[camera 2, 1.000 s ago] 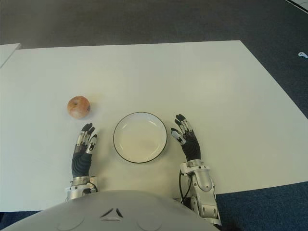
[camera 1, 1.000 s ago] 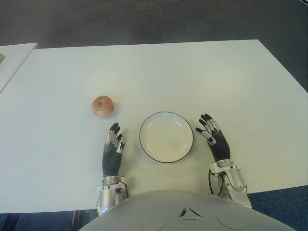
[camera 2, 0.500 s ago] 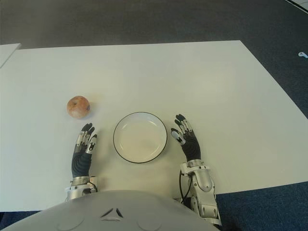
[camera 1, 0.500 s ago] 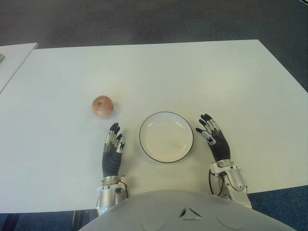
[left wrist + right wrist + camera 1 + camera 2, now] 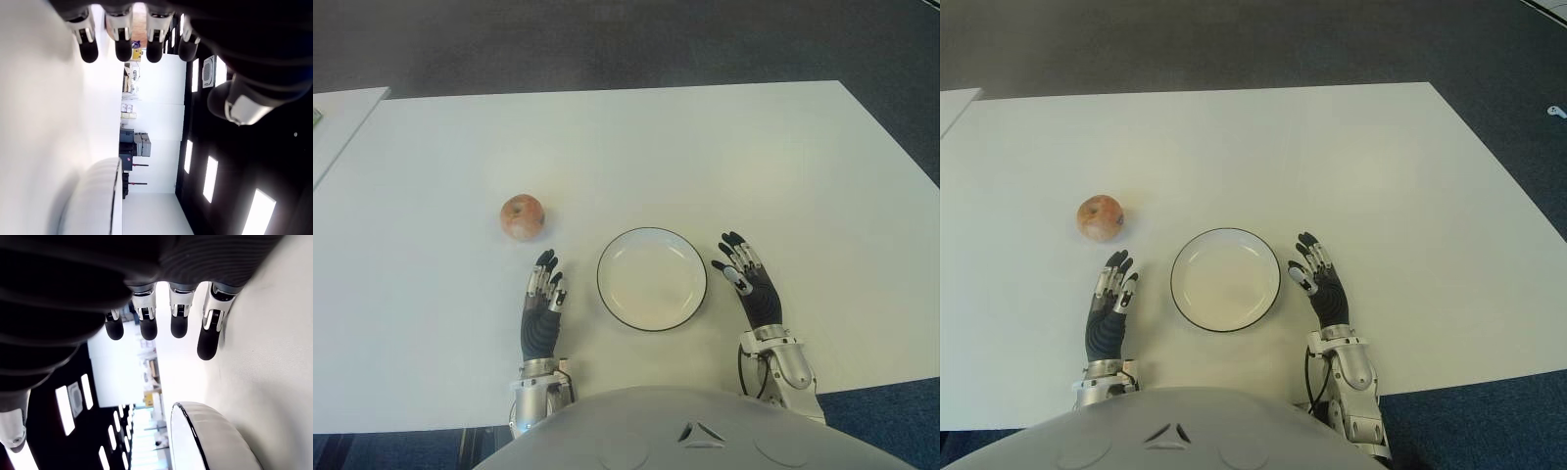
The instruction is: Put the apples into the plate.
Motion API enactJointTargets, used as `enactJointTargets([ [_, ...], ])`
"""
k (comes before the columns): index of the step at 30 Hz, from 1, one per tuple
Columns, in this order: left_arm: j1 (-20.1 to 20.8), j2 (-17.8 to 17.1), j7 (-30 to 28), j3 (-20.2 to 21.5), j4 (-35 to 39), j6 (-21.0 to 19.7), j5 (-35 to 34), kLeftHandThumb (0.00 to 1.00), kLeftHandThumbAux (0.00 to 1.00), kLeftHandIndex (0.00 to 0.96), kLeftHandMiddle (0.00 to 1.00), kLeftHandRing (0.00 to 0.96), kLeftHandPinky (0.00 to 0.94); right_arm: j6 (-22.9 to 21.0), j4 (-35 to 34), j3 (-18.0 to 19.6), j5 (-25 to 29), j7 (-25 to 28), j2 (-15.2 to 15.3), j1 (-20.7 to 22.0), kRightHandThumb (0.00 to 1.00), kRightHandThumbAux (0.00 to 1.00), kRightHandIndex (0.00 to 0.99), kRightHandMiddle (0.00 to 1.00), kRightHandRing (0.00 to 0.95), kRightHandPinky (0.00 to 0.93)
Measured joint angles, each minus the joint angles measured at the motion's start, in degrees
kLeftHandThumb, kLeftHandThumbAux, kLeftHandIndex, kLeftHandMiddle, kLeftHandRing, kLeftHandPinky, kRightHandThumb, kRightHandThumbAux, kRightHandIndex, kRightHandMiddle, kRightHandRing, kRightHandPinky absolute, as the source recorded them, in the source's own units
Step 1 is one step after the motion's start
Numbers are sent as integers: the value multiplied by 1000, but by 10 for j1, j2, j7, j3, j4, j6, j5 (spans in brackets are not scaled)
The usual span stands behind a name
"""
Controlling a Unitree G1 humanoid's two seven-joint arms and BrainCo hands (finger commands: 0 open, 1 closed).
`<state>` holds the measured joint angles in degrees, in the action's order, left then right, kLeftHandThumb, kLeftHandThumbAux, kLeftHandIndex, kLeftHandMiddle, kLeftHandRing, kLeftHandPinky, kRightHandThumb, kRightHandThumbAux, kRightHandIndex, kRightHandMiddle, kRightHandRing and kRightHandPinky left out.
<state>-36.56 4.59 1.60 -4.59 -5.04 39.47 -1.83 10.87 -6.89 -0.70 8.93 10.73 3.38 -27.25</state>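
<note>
Flanking 1 empty plate (image 5: 652, 235), left robot hand (image 5: 542, 308) and right robot hand (image 5: 751, 285) lie spread — 1 apple (image 5: 522, 216) apart.

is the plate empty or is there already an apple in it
Empty. The plate shows only its bare white inside; the one apple sits on the table, apart from it.

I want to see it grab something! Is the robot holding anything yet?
No. Both hands, left hand and right hand, are open and empty; the apple sits alone on the table.
</note>
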Motion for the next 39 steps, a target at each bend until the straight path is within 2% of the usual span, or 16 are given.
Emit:
enactJointTargets([
  [3, -4, -1, 14, 14, 12, -10, 29, 113, 506, 0, 0, 0, 0, 0, 1, 0, 0, -1, 0, 1, 116, 514, 0, 0, 0, 0],
  [9, -16, -2, 87, 42, 81, -35, 170, 128, 553, 0, 0, 0, 0, 5, 1, 0, 0, -1, -1, 6, 115, 515, 0, 0, 0, 0],
  [14, -18, -2, 123, 39, 151, -64, 282, 122, 510, 0, 0, 0, 1, 6, 1, -1, 1, -1, -1, 10, 119, 527, 0, 0, 0, 0],
  [22, -8, -22, 147, 59, 247, -122, 459, 205, 437, 19, 0, 0, 4, 8, 3, -2, 4, 0, -3, 13, 127, 522, 0, 0, 0, 0],
  [28, 28, -83, 144, 96, 305, -182, 596, 228, 409, 43, 0, 0, 0, 13, 17, -2, 5, 0, -5, 18, 130, 514, 0, 0, 0, 0],
  [32, 66, -139, 107, 115, 332, -230, 680, 250, 398, 51, 0, 0, 0, 20, 38, -1, 6, 0, -9, 29, 131, 510, 0, 0, 0, 0],
  [39, 124, -222, 29, 127, 344, -273, 717, 291, 368, 53, 0, 0, 0, 32, 60, 0, 7, 0, -17, 43, 132, 504, 0, 0, 0, 0],
])
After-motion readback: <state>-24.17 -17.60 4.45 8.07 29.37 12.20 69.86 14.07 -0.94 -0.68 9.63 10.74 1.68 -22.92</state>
